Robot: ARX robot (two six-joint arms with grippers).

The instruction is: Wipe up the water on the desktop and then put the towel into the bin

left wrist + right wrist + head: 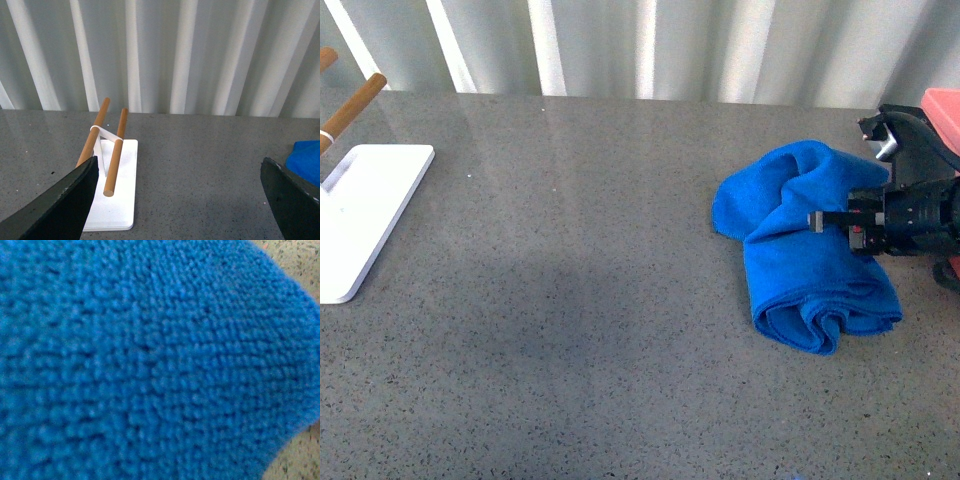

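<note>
The blue towel (810,250) lies bunched and folded on the right side of the grey speckled desktop (580,300). My right gripper (828,219) reaches in from the right edge and is shut on the towel's middle. The right wrist view is filled by the towel's ribbed weave (150,360), and its fingers are hidden. A corner of the salmon-pink bin (944,106) shows at the far right edge, behind the right arm. My left gripper (180,200) hangs open over bare desktop (200,170), holding nothing; a bit of the towel (306,160) shows beside one finger. I see no water.
A flat white stand (365,205) with wooden pegs (355,105) sits at the desktop's left edge, and the stand (112,195) also shows in the left wrist view. A corrugated grey-white wall (640,45) runs along the back.
</note>
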